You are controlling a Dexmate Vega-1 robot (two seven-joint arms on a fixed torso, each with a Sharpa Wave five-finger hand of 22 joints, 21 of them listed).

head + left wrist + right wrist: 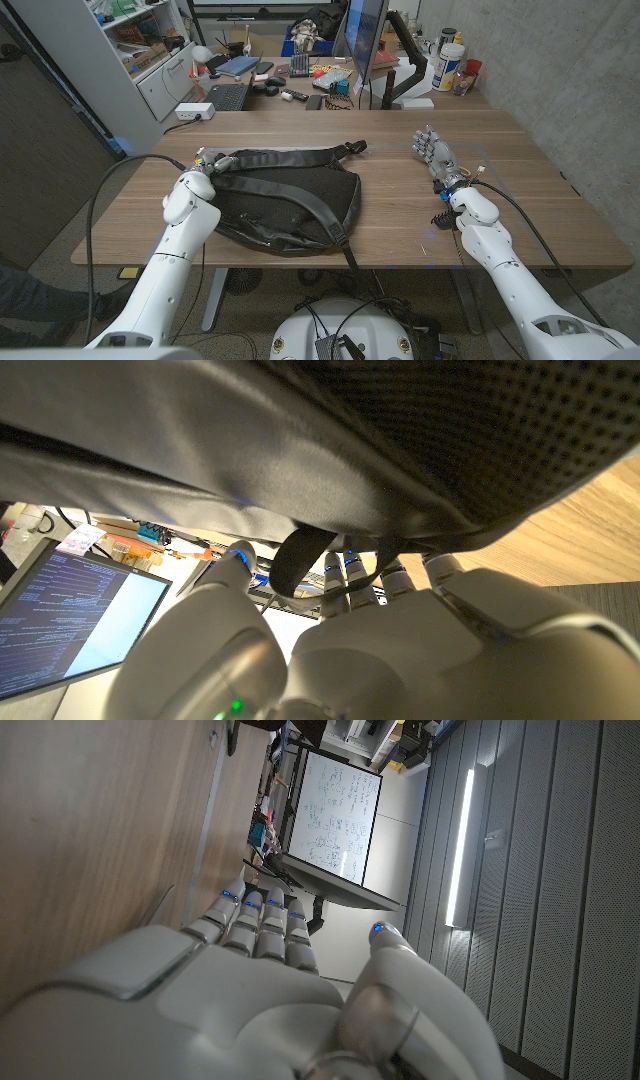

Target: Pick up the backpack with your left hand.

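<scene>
Head view: a black backpack (pixel 290 205) lies flat on the wooden surface (pixel 400 135), the left hand (pixel 205 163) at its top-left corner — the right hand (pixel 433 152) stands apart, fingers straight, holding nothing.

Left wrist view: fingers (pixel 345 575) open by the backpack's loop (pixel 300 555).

Right wrist view: fingers (pixel 255 920) extended — a monitor (pixel 330 820) beyond.

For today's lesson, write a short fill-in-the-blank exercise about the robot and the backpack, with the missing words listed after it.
1. The black backpack lies on the wooden ____.
2. The hand at the backpack's top edge, by its loop, is the robot's ____ hand.
3. The right hand holds ____, its fingers straight.
4. Behind the table, on a cluttered desk, stands a ____ with a lit screen.

Missing words: table; left; nothing; monitor
</scene>
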